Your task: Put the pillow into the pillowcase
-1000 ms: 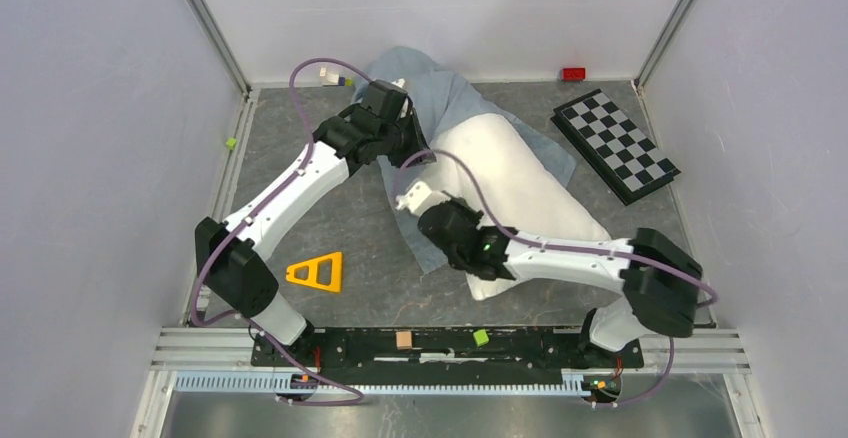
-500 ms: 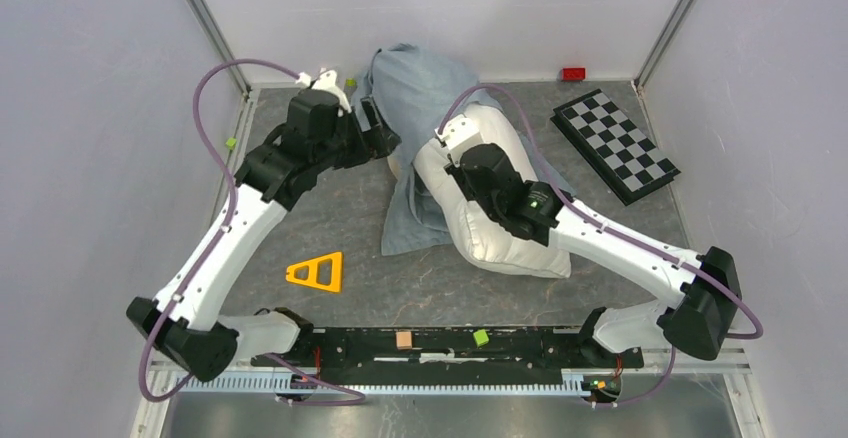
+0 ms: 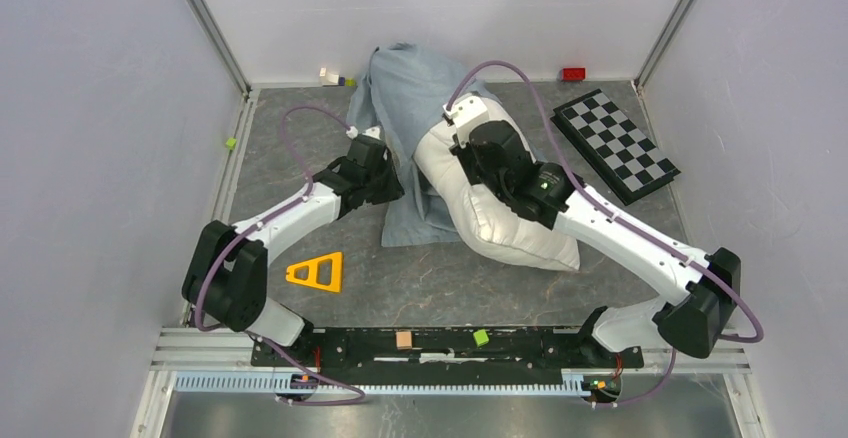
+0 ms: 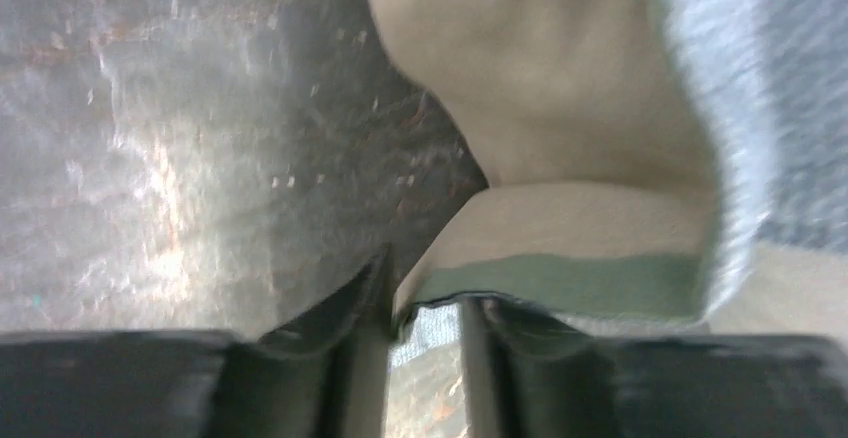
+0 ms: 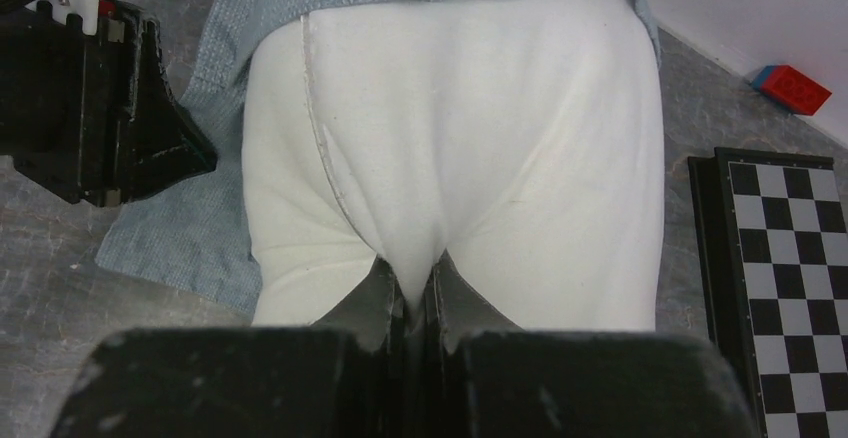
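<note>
The white pillow [image 3: 505, 223] lies slanted across the middle of the table, its far end under the light blue-grey pillowcase [image 3: 410, 88]. My right gripper [image 3: 458, 143] sits on the pillow's upper part. In the right wrist view it [image 5: 410, 293] is shut on a pinched fold of the pillow [image 5: 470, 138], with the pillowcase [image 5: 190, 228] spread at the left. My left gripper [image 3: 392, 186] is at the case's left edge. Its jaws [image 4: 428, 303] stand apart, with the beige and green hem of the pillowcase [image 4: 560, 198] resting at the fingertips.
A black-and-white checkered board [image 3: 614, 144] lies at the back right, with a red block [image 3: 573, 74] behind it. An orange triangle [image 3: 318, 271] is near the left arm. Small blocks [image 3: 335, 78] sit at the back wall and a green one [image 3: 230, 143] at the left wall.
The left arm swung from the middle of the case, by the pillow's end, left and down to its left edge, and its jaws opened wide, then narrowed. The right gripper stayed on the pillow, shifting slightly toward the case.
</note>
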### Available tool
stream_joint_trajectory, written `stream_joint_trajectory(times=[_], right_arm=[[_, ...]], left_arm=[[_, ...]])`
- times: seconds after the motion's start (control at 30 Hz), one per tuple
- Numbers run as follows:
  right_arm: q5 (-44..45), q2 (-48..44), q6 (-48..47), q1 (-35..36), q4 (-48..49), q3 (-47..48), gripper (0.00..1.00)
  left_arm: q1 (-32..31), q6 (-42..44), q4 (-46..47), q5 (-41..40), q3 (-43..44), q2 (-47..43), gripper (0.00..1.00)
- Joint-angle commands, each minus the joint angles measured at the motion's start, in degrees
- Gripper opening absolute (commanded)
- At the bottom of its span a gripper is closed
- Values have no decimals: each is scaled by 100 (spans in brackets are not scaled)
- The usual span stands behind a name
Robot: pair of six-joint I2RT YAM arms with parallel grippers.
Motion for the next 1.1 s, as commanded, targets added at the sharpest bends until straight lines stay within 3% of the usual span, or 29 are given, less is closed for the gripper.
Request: stream_joint_trajectory(times=[0.0, 0.03, 0.13, 0.27, 0.33, 0.47, 0.63, 0.93, 1.07], right_arm=[[153, 68, 54, -70, 384, 1099, 0], [262, 156, 53, -69, 249, 1339, 0], [368, 357, 112, -76, -35, 1966, 0], [516, 688, 297, -76, -145, 2392, 0], [599, 830, 429, -76, -207, 2507, 0], [852, 860, 667, -94, -218, 2430, 0], [1011, 375, 989, -146, 130, 1644, 0], [-588, 516, 1793, -929, 651, 656, 0], [-1765, 791, 1951, -1457, 1059, 369, 0]], left_arm=[[-173, -173, 1117, -45, 503, -261, 13], [-412, 91, 789, -110, 871, -419, 3], [-1363, 1025, -477, -36, 2369, -839, 2], [-2407, 1445, -1519, 458, 4445, -826, 3], [-2521, 1462, -1499, 684, 4759, -833, 2], [-2377, 1534, -2129, -40, 5201, -519, 2], [-2327, 1256, -2138, 794, 5567, -478, 2], [-2586, 1041, -2361, 2252, 7403, 231, 3], [-3017, 1212, -2539, 2061, 7816, 399, 3]])
